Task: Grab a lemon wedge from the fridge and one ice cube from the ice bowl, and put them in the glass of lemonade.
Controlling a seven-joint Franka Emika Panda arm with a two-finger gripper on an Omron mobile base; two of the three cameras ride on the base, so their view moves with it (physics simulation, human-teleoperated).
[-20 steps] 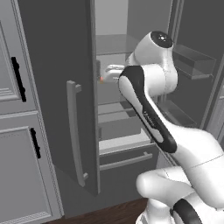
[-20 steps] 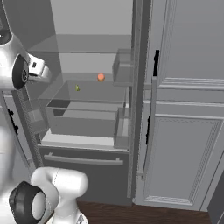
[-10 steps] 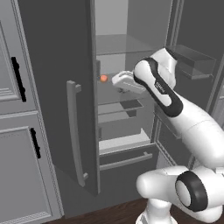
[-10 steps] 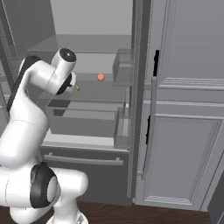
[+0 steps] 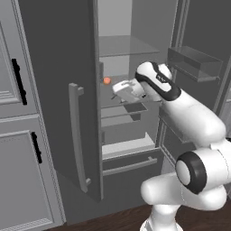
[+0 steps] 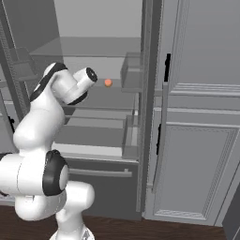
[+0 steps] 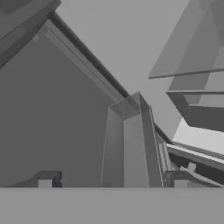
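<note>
Here we take the first step to be in hand: fetching the lemon wedge from the fridge (image 5: 58, 90), whose doors stand open. The gripper (image 7: 113, 183) reaches into the upper fridge, and its dark fingertips (image 7: 45, 180) stand wide apart with nothing between them. In the hand view it faces a door bin (image 7: 129, 144) and the fridge's side wall (a poor angle for finding fruit). A small orange-red ball (image 5: 107, 80) rests on the middle glass shelf (image 6: 101, 96), just beside the hand as the left base view shows it. We cannot pick out the lemon wedge with certainty. The next move, in our judgement, calls for turning the hand toward the shelf, finding the wedge, and closing on it. The bottom drawer (image 5: 131, 164) is shut, and the clear door bins (image 5: 194, 61) look empty.
</note>
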